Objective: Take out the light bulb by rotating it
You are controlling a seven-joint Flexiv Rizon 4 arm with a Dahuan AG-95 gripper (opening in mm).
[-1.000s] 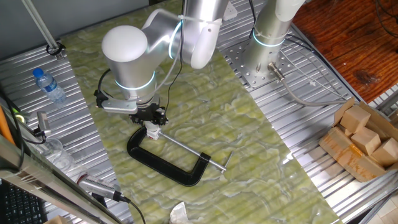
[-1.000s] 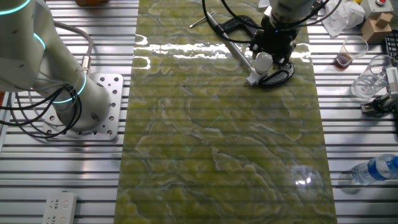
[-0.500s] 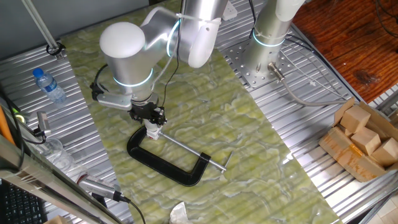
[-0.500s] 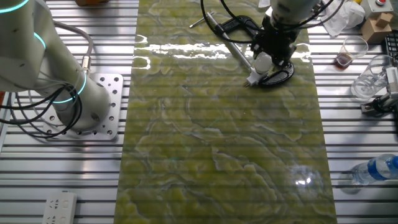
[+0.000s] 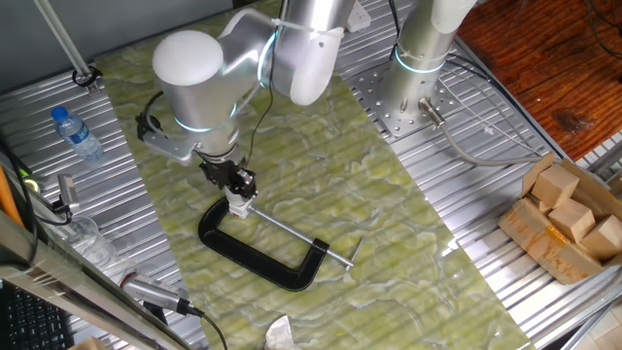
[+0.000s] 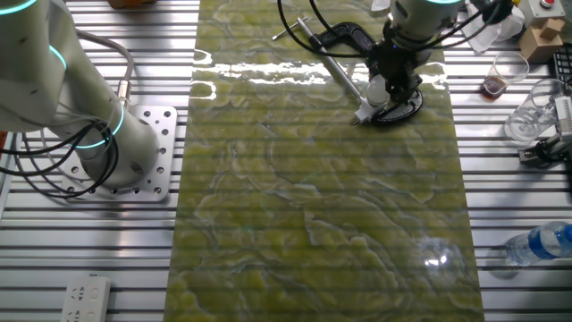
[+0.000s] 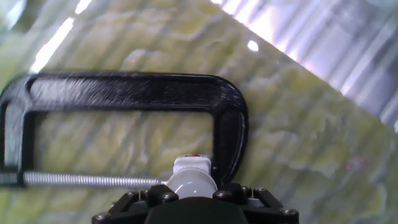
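The gripper [image 6: 382, 88] is clamped on the light bulb [image 6: 379, 88] — its frosted dome shows between the black fingers [image 7: 163, 195] in the hand view. The bulb sits in a white socket fitting [image 7: 191, 165] held inside the black C-clamp [image 7: 134, 93], whose screw [image 7: 87, 180] runs off toward nine o'clock — all on the green mat [image 5: 321, 185].

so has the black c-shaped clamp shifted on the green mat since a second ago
No. The black C-shaped clamp lies at the same spot on the green mat in both fixed views; only the arm's wrist above it has turned, with the gripper on the small frosted white bulb.
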